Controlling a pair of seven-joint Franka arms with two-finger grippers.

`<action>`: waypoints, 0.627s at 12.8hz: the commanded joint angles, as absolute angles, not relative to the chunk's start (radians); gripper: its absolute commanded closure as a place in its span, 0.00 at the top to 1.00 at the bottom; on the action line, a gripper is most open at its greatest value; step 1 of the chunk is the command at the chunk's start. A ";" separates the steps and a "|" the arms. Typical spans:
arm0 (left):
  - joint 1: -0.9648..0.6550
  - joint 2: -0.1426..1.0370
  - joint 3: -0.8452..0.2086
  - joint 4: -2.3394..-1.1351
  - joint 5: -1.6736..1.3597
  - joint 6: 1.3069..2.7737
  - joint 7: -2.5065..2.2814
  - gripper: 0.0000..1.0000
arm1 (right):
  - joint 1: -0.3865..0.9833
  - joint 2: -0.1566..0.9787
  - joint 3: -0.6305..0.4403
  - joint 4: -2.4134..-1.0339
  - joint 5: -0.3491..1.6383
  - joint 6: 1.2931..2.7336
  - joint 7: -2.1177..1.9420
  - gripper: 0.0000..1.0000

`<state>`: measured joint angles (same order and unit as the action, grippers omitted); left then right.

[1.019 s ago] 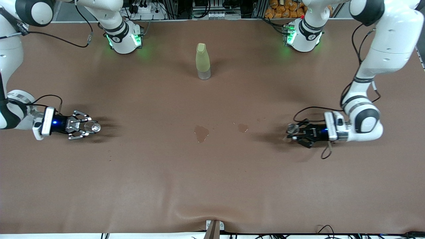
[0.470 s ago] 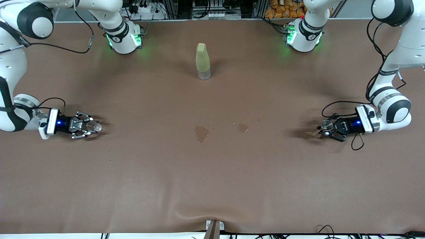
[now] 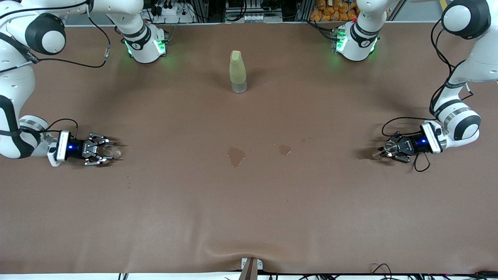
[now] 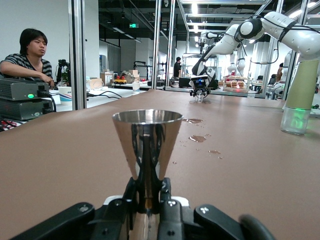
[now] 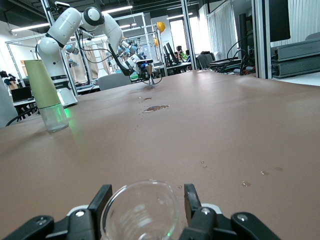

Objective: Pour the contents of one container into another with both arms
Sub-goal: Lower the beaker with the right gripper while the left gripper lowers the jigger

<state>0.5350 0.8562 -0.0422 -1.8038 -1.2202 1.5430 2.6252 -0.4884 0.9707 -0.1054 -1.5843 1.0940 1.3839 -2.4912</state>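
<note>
Jaws of the left gripper [image 3: 385,149] clamp the waist of the silvery measuring cup [image 4: 146,150], upright and low over the desk [image 3: 249,202]. Right gripper [image 3: 104,152], parted, flanks the clear glass cup [image 5: 142,210]. Farther off stands a yellow-green bottle [image 3: 237,72].

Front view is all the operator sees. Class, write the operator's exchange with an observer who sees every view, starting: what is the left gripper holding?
Observer: The left gripper holds a silvery measuring cup, its fingers shut on the narrow waist.
Operator: Is it upright?
Observer: Yes, upright, with the round rim on top.
Operator: And the right gripper?
Observer: The right gripper has the clear glass cup at it, upright with its mouth up; no liquid shows inside.
</note>
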 commanded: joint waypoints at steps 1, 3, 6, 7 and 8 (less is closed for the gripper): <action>0.551 0.885 -0.051 -1.767 -1.189 1.516 2.645 0.00 | -0.514 0.979 -0.087 -1.559 1.066 1.329 -2.473 1.00; 0.557 0.903 -0.051 -1.761 -1.178 1.516 2.669 0.00 | -0.518 0.944 -0.094 -1.565 1.062 1.285 -2.421 1.00; 0.557 0.907 -0.051 -1.759 -1.180 1.514 2.671 0.08 | -0.515 0.902 -0.118 -1.559 1.009 1.276 -2.275 1.00; 0.557 0.907 -0.051 -1.759 -1.180 1.516 2.671 0.11 | -0.512 0.885 -0.121 -1.557 1.006 1.276 -2.223 1.00; 0.557 0.908 -0.051 -1.759 -1.180 1.516 2.671 0.18 | -0.508 0.861 -0.124 -1.554 0.987 1.278 -2.162 1.00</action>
